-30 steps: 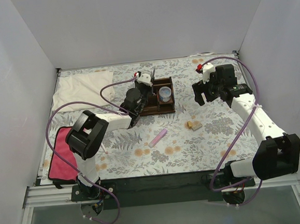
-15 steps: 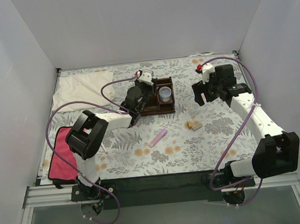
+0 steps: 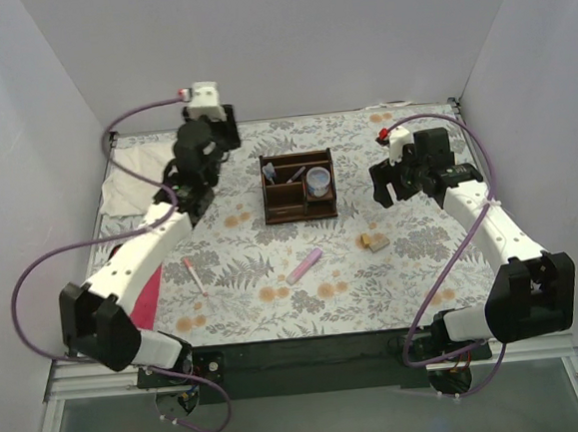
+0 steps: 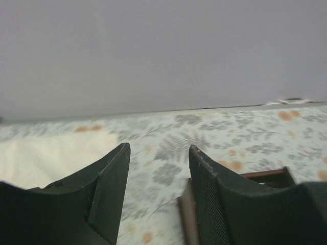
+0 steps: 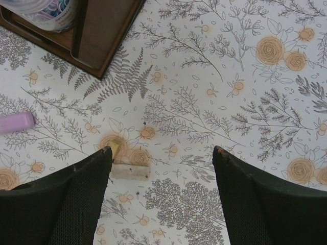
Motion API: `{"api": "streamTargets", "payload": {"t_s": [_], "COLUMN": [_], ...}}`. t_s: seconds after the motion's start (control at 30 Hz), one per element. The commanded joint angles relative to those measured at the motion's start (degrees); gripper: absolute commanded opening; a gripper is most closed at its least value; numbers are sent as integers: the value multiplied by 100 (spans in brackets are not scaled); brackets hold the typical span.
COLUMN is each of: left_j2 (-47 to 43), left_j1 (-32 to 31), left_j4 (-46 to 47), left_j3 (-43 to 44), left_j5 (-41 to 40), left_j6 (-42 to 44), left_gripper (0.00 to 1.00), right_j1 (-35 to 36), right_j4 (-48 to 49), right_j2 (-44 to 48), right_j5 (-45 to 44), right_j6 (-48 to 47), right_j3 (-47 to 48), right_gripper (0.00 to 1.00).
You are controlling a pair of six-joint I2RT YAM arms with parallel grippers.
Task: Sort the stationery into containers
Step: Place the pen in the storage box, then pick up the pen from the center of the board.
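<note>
The dark brown organiser (image 3: 300, 215) stands on the far middle of the floral counter (image 3: 256, 304), between the two arms; the bluish cup (image 3: 317, 181) sits upright in a right-hand compartment, and thin pens (image 3: 270, 171) lean in the compartments to its left, too small to tell more. Three pieces lie loose on the counter; the pale pink bar (image 3: 304, 266) lies at a slant in front of the organiser, apart from it; the tan block (image 3: 374, 240) lies to the right of the bar, near the organiser's front right corner; the pink-and-white pen (image 3: 194, 276) lies on the left, just beside the left arm (image 3: 146, 237).

The left arm stretches high over the far left corner; from above it covers part of the white cloth (image 3: 131, 183) and part of the flat magenta object (image 3: 147, 299) at the near left edge. The left jaws are spread with nothing between them; the left wrist view shows the cloth behind one finger and the organiser's edge behind the other.

The right arm (image 3: 490, 225) hangs over the right side of the counter; the right jaws are spread wide and hold nothing. In the right wrist view the block lies just beside one fingertip, seen through the gap; the bar shows at the left edge and the organiser's corner at the top.
</note>
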State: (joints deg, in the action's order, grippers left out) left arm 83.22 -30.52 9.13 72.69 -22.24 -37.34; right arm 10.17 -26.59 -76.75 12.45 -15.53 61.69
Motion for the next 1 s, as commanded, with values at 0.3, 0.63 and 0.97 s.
{"api": "streamTargets", "payload": {"t_s": [0.3, 0.63, 0.97], "left_j2": [-377, -87, 185], "left_j1": [2523, 3035, 2587], "left_j4": [-5182, -5755, -5676], "left_j3": [-747, -1186, -1942], "left_j5": [1334, 1583, 1819], "left_j6": [-2215, -2752, -3314], "left_gripper": [32, 42, 56], "right_j1": [-24, -24, -24], "right_j4": [110, 22, -66], "right_j2": [-411, -191, -428], "right_j5": [513, 531, 636], "right_j6": [-73, 15, 182], "right_j3": [449, 1, 0], "right_gripper": [86, 87, 87]}}
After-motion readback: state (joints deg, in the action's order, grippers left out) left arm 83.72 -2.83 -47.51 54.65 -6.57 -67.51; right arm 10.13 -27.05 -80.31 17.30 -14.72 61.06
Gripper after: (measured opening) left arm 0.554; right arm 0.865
